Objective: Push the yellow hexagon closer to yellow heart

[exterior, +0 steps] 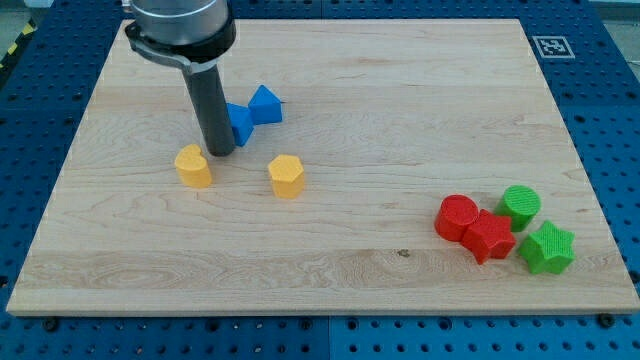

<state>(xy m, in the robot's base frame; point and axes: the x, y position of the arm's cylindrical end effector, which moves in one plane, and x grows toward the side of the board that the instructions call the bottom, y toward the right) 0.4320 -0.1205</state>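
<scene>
The yellow hexagon (286,176) stands left of the board's middle. The yellow heart (193,166) lies to its left, about a block's width and a half away. My tip (219,151) rests on the board just above and right of the heart, between the two yellow blocks and slightly toward the view's top. It stands close to the heart; I cannot tell if it touches it. The rod rises from the tip toward the view's top.
Two blue blocks sit by the rod: one (240,123) partly hidden behind it, one (265,105) triangular to its right. At the lower right: a red cylinder (457,217), a red star (489,236), a green cylinder (520,205), a green star (547,248). Wooden board (400,120).
</scene>
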